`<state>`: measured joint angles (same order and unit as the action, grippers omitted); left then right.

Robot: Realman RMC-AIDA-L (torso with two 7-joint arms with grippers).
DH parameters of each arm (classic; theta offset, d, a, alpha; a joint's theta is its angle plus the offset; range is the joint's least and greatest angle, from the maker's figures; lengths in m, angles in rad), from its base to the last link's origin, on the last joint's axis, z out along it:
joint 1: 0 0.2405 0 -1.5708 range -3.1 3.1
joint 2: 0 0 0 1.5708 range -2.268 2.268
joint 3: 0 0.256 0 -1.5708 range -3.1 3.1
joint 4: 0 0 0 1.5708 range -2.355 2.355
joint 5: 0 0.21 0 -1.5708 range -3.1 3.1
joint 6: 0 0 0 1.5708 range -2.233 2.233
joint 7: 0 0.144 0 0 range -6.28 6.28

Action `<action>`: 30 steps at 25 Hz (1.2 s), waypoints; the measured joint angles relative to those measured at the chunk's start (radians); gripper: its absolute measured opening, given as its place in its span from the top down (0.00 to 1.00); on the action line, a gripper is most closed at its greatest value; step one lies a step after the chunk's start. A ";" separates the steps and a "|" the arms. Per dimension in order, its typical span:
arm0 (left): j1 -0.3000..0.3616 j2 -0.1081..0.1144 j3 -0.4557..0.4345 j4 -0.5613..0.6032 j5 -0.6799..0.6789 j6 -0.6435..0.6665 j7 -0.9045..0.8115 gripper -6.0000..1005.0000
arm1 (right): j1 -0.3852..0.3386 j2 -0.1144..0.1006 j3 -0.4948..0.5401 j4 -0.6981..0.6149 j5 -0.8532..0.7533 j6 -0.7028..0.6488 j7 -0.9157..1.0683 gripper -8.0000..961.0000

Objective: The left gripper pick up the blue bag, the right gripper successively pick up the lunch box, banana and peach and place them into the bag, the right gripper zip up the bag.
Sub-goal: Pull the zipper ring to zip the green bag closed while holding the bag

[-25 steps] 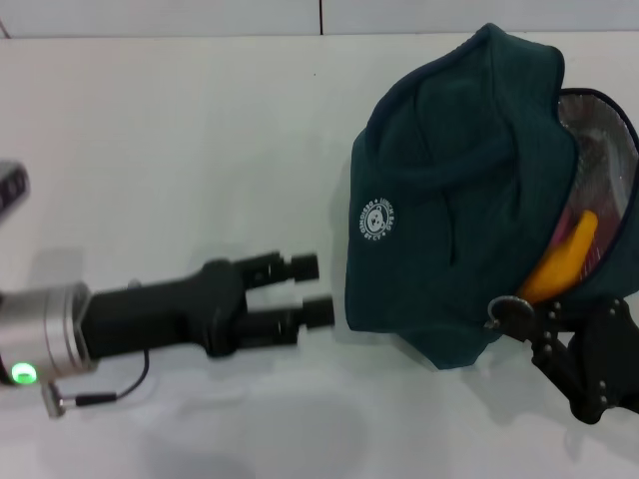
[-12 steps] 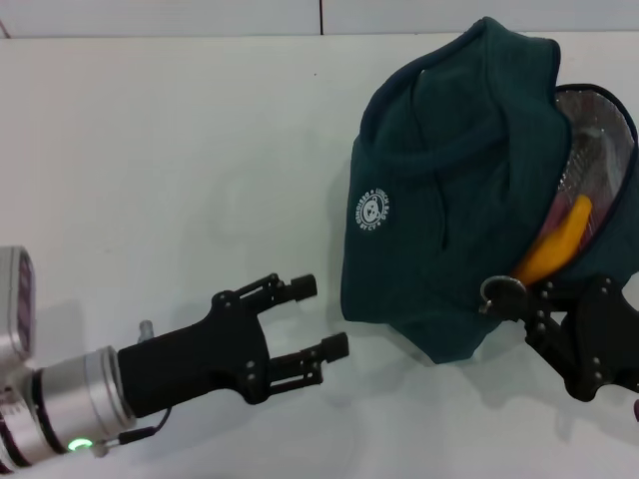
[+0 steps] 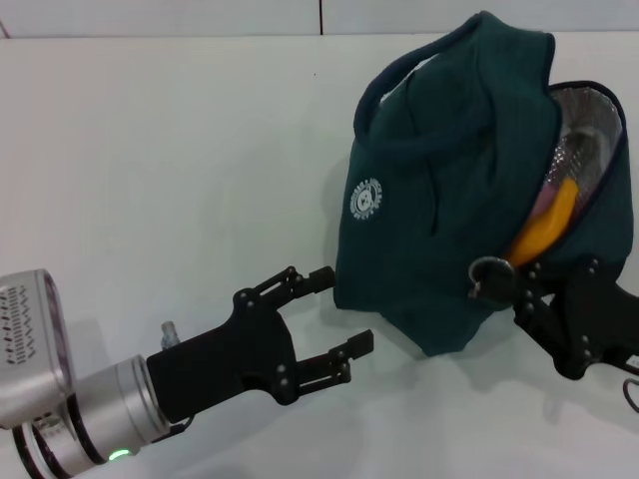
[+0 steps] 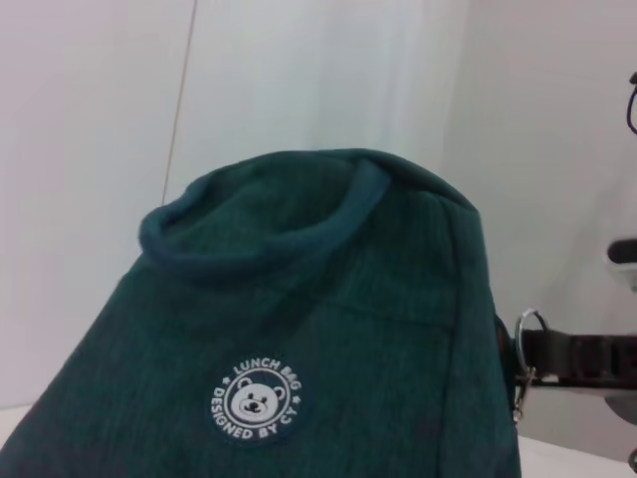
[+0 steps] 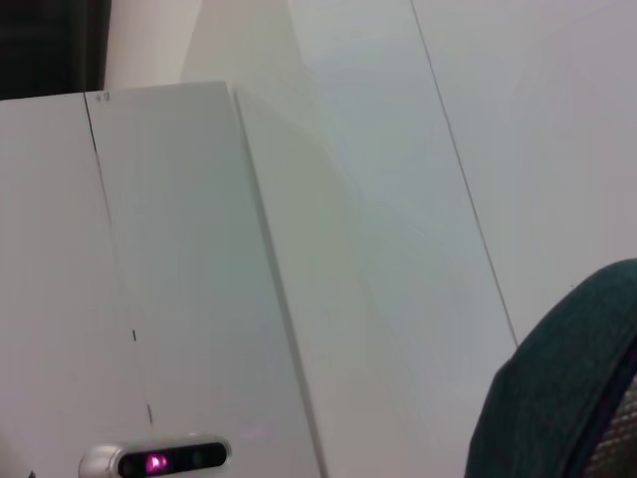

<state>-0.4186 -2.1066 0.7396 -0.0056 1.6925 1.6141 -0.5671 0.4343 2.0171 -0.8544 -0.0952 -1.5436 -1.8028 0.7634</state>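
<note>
Teal fabric fills much of the left wrist view: the blue bag [image 3: 449, 200] lies just ahead of the left gripper [image 3: 339, 319], jaws spread wide, empty. The right gripper [image 3: 514, 289] pinches the ring zipper pull [image 3: 489, 276] — banana [image 3: 544, 225] inside. Left wrist view shows the ring [image 4: 526, 344] held. Pull steadily along the zipper track — judged best.

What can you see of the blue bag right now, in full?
The blue bag is dark teal fabric, slumped on the white table with a padded loop handle on top and a round white bear logo reading LUNCH BAG. Its mouth gapes toward the robot's right, showing silver foil lining and the banana inside. The right gripper is at the ring zipper pull. The left gripper, open, is beside the bag, not touching it.
</note>
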 joint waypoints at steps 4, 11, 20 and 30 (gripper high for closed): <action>-0.013 -0.001 0.000 -0.039 -0.035 -0.005 0.059 0.18 | 0.020 0.000 0.000 0.000 0.001 0.006 0.014 0.96; -0.027 -0.001 0.000 -0.113 -0.137 -0.021 0.183 0.18 | 0.042 0.002 -0.005 0.000 0.002 0.016 0.027 0.96; -0.041 -0.001 0.003 -0.129 -0.141 -0.052 0.251 0.18 | 0.047 0.003 -0.006 0.000 0.002 0.017 0.032 0.96; -0.051 -0.001 -0.002 -0.145 -0.147 -0.075 0.304 0.20 | 0.053 0.003 -0.008 0.000 0.002 0.017 0.042 0.96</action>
<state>-0.4697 -2.1076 0.7379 -0.1502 1.5453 1.5394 -0.2636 0.4872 2.0202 -0.8621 -0.0952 -1.5416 -1.7854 0.8053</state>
